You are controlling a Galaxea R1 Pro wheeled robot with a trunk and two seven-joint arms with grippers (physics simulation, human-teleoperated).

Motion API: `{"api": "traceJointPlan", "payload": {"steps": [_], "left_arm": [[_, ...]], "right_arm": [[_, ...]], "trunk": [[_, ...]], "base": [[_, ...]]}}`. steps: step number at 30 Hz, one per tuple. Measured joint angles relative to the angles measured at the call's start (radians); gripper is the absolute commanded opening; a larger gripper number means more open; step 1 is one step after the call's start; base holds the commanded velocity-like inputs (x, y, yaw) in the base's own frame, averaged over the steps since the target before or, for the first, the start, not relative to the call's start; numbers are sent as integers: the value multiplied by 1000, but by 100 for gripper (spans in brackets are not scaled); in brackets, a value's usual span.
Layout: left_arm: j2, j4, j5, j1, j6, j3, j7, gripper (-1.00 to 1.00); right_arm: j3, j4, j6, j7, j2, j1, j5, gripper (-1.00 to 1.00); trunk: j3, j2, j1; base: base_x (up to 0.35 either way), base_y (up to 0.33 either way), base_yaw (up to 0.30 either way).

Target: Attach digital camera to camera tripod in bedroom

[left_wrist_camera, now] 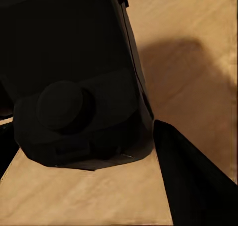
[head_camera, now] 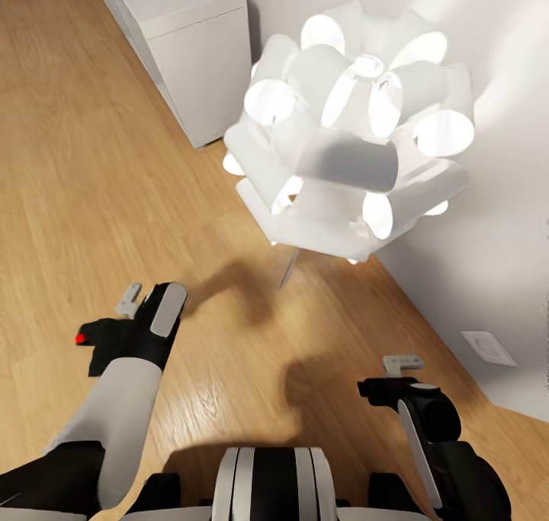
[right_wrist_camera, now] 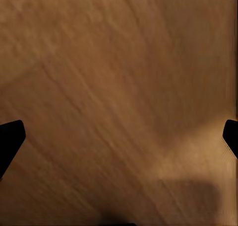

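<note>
1. The step in hand looks like carrying: the left gripper point(head_camera: 103, 345) is clamped on the digital camera point(head_camera: 97, 344), its red button showing on the side away from the robot's trunk. In the left wrist view the camera's point(left_wrist_camera: 74, 97) dark body sits between the fingers point(left_wrist_camera: 193, 181), though that view is so dark that the exact contact is hard to make out.
2. The right gripper point(head_camera: 377, 390) hangs spread and holds nothing, with bare wooden floor point(right_wrist_camera: 119, 87) beyond its fingertips point(right_wrist_camera: 10, 136).
3. The next move, as I judge it, calls for turning the base to find the tripod, then bringing the camera up over its head.
4. Ahead of both grippers stands a white petal floor lamp point(head_camera: 351, 132), close to the wall point(head_camera: 488, 277); a white cabinet point(head_camera: 191, 48) sits beyond the left gripper.
5. Open floor point(head_camera: 91, 201) lies ahead of and outward from the left gripper; the right has the wall and lamp near.
</note>
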Motion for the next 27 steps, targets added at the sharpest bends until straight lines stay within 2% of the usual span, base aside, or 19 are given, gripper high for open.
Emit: {"api": "traceJointPlan", "payload": {"steps": [3,4,8,9,12,14,15,20,27], "left_arm": [[7,-197,3,81,158,-8,-5,-100],[7,-200,4,82,160,-8,-5,-100],[16,-425,5,185,362,-11,-19,-100],[16,-426,6,186,364,-11,-19,-100],[29,-526,7,251,454,-9,-41,-100],[45,-565,10,293,491,-8,-62,-100],[45,-566,10,293,491,-8,-62,-100],[77,-612,14,378,536,-13,-123,-100],[90,-627,16,448,571,-18,-194,-100]], "right_arm": [[0,0,0,1,-1,0,0,100],[0,0,0,1,-1,0,0,100],[1,0,0,3,-3,1,-1,100],[1,0,0,4,-3,1,-1,100],[2,0,0,5,-3,1,-3,100],[3,0,0,5,-3,1,-4,100],[3,0,0,5,-3,1,-4,100],[21,0,0,7,-4,1,-7,100],[50,0,-1,16,-4,6,-10,100]], "trunk": [[12,1,-1],[16,1,-2],[34,2,-4],[39,2,-4],[53,3,-5],[62,3,-6],[67,4,-7],[91,5,-9],[124,6,-12]], "base": [[-1,0,67],[-1,0,100],[0,0,141],[0,0,159],[0,0,173],[0,0,183],[0,0,186],[0,0,193],[0,0,202]]}}
